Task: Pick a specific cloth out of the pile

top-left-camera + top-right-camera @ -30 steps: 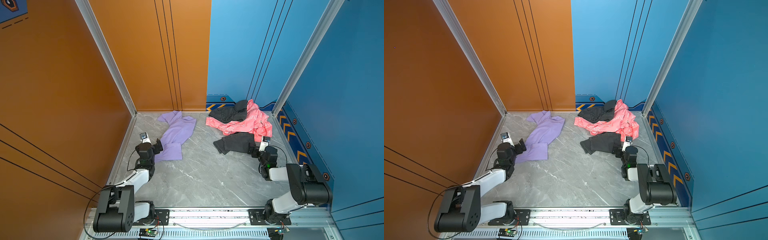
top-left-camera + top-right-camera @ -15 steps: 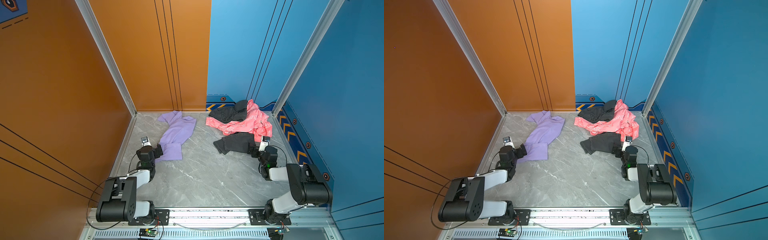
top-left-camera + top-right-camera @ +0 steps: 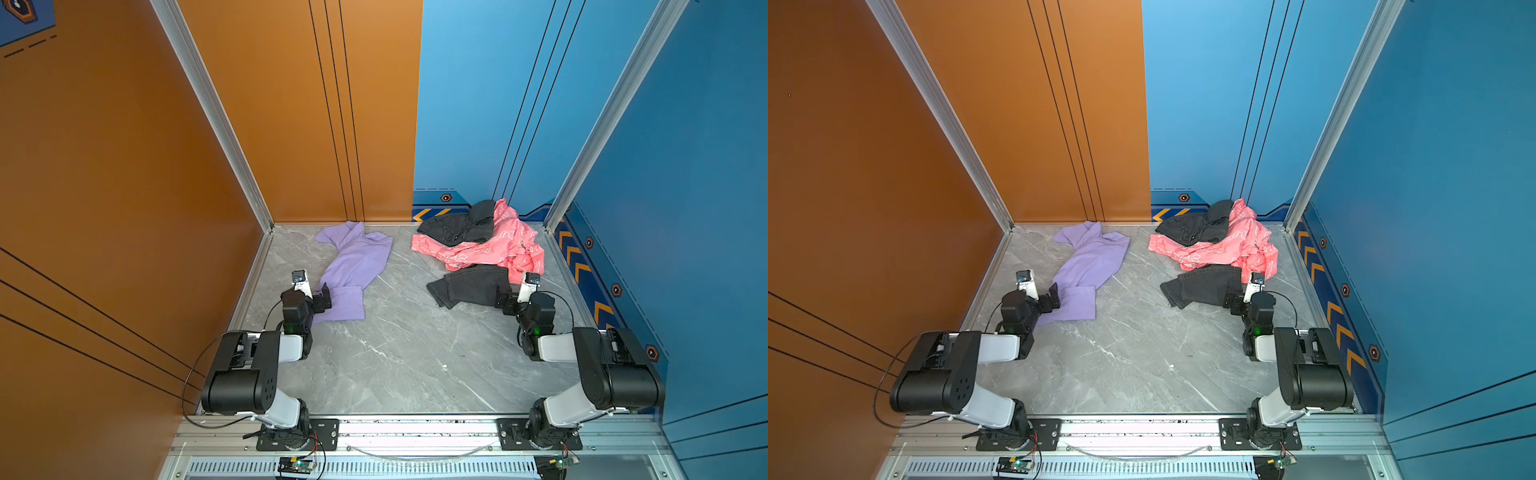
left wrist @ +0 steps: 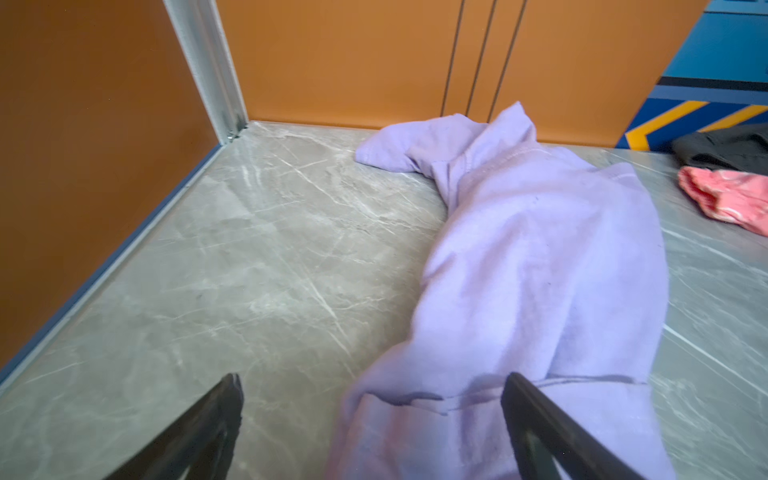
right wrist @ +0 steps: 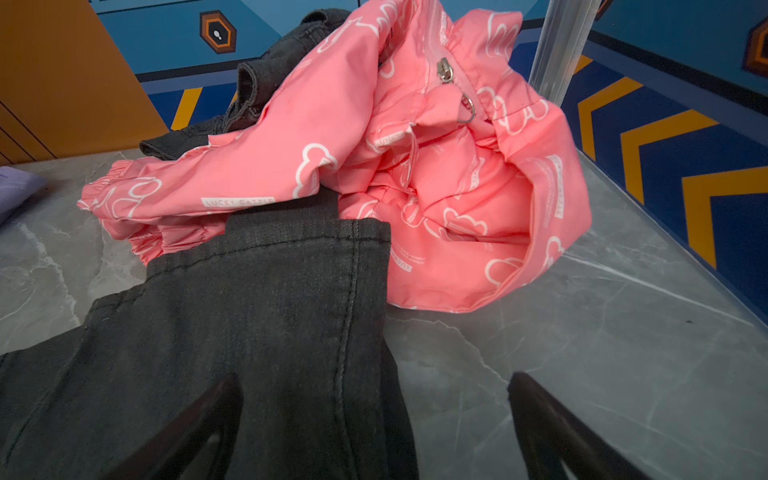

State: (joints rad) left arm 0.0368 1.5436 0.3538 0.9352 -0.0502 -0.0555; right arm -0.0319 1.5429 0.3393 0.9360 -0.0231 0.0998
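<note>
Lilac shirt lies alone at the bench's 11 o'clock, well apart from the pile at 1 o'clock. Left fingers spread wide at its near end; right fingers spread over a dark grey garment.

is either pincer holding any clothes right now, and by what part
Nothing is held. The left pincer is open at the near end of the purple shirt; the right pincer is open by the dark garment.
</note>
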